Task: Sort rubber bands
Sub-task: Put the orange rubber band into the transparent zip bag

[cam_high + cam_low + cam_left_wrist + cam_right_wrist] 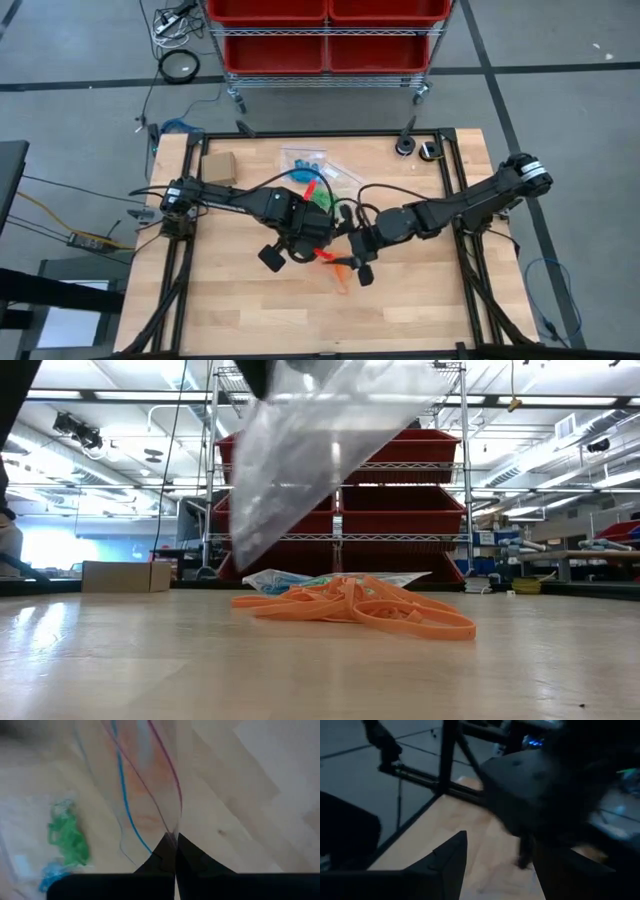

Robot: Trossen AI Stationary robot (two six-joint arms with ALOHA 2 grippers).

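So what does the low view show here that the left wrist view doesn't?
Only the low view shows the orange rubber bands piled on the table, the cardboard box and the red bins behind. Only the left wrist view shows the left gripper shut on the bag's edge, plus green bands. Both show the clear plastic bag.

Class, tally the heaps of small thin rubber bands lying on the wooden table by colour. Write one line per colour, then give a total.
Orange rubber-band heap: 1
Green rubber-band clump: 1
Blue rubber-band clump: 1
Total: 3
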